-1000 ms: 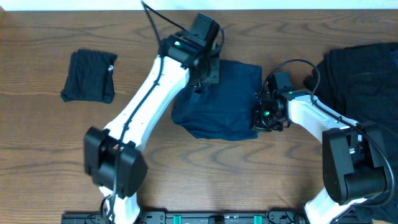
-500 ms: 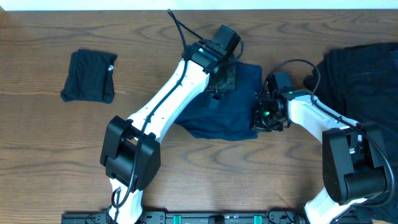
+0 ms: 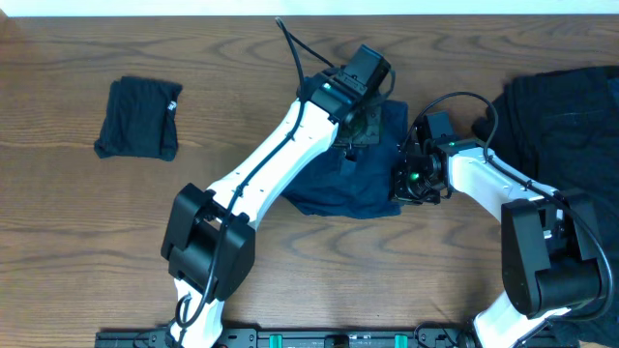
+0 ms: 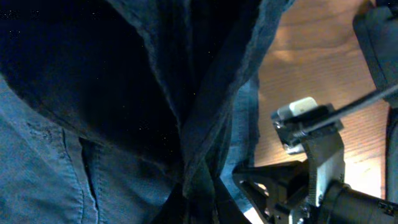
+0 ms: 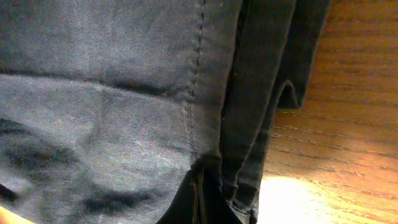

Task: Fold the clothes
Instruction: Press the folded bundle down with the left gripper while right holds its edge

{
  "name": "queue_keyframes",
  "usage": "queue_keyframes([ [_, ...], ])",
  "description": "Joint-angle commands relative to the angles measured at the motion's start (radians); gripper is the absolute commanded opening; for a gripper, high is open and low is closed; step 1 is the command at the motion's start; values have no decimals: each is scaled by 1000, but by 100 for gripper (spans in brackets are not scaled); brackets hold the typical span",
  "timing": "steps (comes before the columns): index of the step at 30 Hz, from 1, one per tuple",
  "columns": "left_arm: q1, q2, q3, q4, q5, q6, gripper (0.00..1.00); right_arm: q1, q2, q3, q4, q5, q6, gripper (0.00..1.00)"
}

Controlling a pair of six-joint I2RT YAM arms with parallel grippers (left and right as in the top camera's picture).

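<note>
On the wooden table (image 3: pixel 77 222), about midway between its left and right sides, lie the navy shorts (image 3: pixel 334 188), bunched and partly doubled over, with their far left part lifted and carried to the right.

The left arm (image 3: pixel 276 169) stretches from the near left diagonally across the cloth. The left gripper (image 3: pixel 366 124) sits over the far right part of the shorts. Its jaws are closed on a fold of the navy cloth. In the left wrist view the fabric drapes in a dark hanging fold that narrows to the spot where the fingers pinch it, with a seam and a slit visible on the flatter layer below.

The right gripper (image 3: pixel 401 182) is at the right edge of the shorts, low against the table. Its jaws are also clamped on the navy cloth. In the right wrist view several stacked layers of hem run down to the fingers, with a stitched seam just left of them and bare wood to the right.

A small folded black garment (image 3: pixel 140 118) lies well apart on the far left of the table. A pile of dark clothes (image 3: pixel 566 101) sits at the far right, beside the right arm.
</note>
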Motion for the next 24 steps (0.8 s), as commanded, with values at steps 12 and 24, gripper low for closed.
queue_keyframes([
  [12, -25, 23, 14, 55, 1, -46, 22, 20, 40, -44, -13, 39, 14, 15],
  [24, 29, -18, 27, 99, 104, 26, 63, -112, -82, 183, -357, -32, -143, 19],
])
